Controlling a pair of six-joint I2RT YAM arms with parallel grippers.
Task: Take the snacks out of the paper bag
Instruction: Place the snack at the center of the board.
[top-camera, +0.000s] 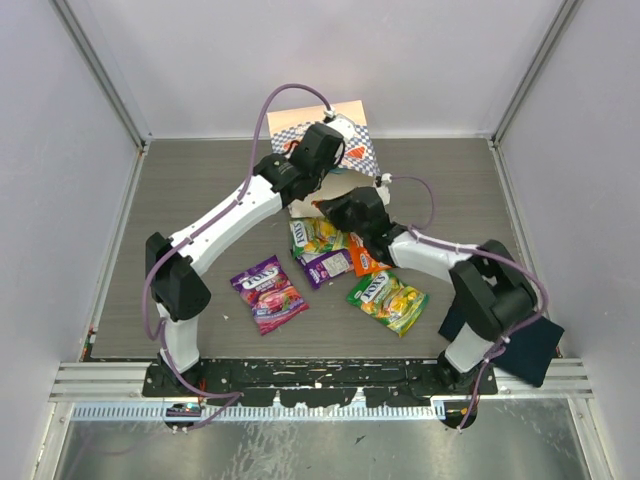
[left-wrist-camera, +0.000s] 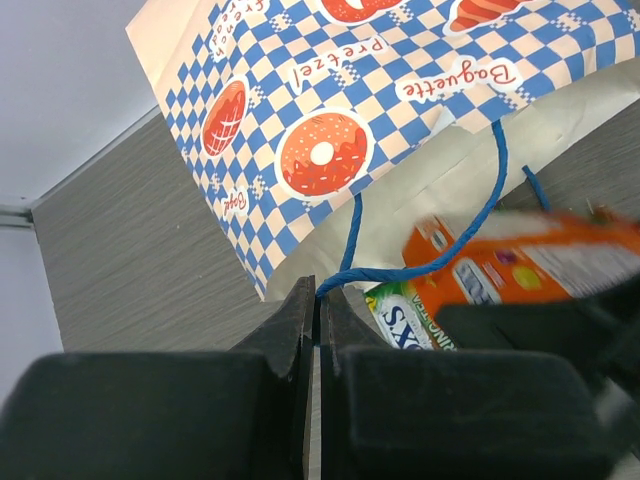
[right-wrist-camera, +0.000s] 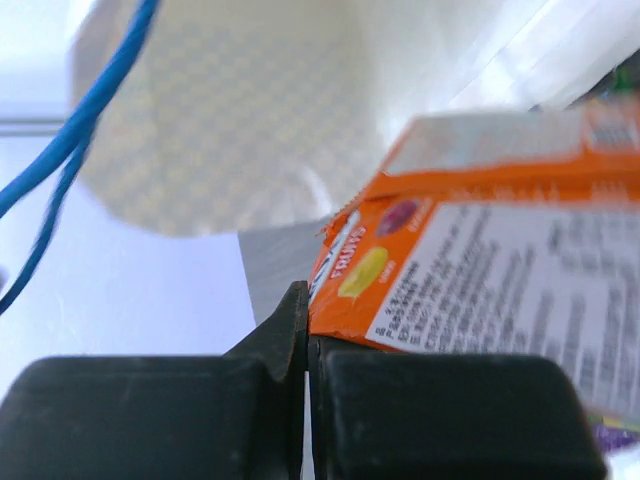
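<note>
The left gripper (left-wrist-camera: 320, 298) is pinching the blue cord handle (left-wrist-camera: 499, 165), tilting the paper bag (left-wrist-camera: 320, 150) up at the back of the worktop (top-camera: 200, 190). The right gripper (right-wrist-camera: 306, 328) is clamping one corner of an orange packet (right-wrist-camera: 480, 290) at the bag's mouth. Other snacks (top-camera: 268, 292) are lying out in front. The packets look light, floppy and glossy, so probably slippery; a sealed edge seems the safest hold. The bag's inside is mostly hidden, so what remains in it is unclear.
</note>
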